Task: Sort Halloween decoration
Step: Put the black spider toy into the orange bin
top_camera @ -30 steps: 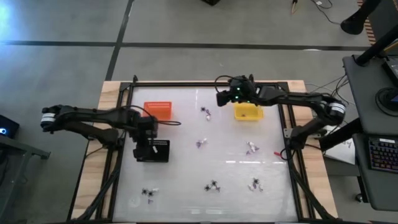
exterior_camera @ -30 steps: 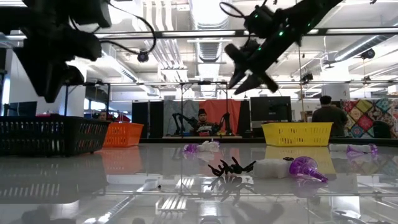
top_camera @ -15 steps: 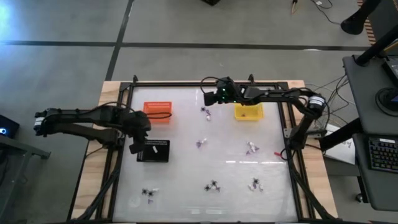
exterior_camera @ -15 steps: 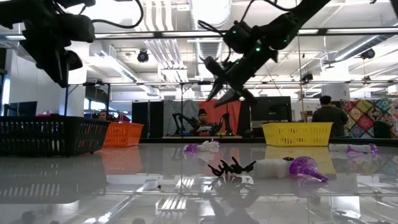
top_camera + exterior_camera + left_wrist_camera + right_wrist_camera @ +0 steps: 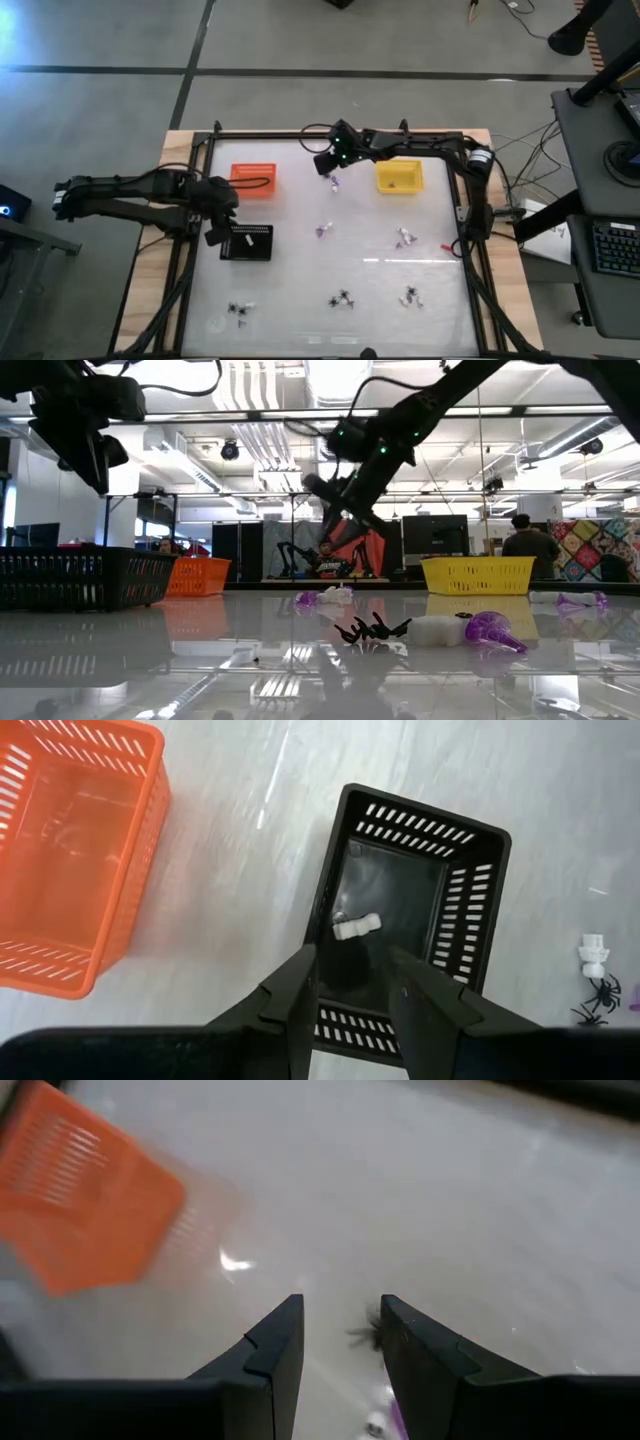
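Note:
The Halloween decoration is tiny trinkets scattered on the glossy white table. A spider and a purple piece [image 5: 330,180] lie near the far middle, and show in the right wrist view as the spider [image 5: 366,1336]. Others lie at mid-table [image 5: 322,231], right of centre [image 5: 403,238] and along the near side [image 5: 240,312], [image 5: 343,299], [image 5: 410,296]. One white trinket [image 5: 357,926] lies on the floor of the black tray [image 5: 470,910]. My left gripper [image 5: 352,992] hangs open above that tray's left end [image 5: 228,243]. My right gripper [image 5: 340,1342] is open, in the air above the far-middle trinkets.
The orange tray [image 5: 255,180] stands far-left, the yellow tray [image 5: 398,177] far-right with something small inside, and the black tray [image 5: 247,243] left of centre. A black frame borders the table. In the low view, people show in the room beyond the table.
My right gripper has swung from beside the yellow tray toward the table's left and now hangs over the far-middle trinkets, a little lower. My left gripper has risen a little over the black tray. No trinket has moved.

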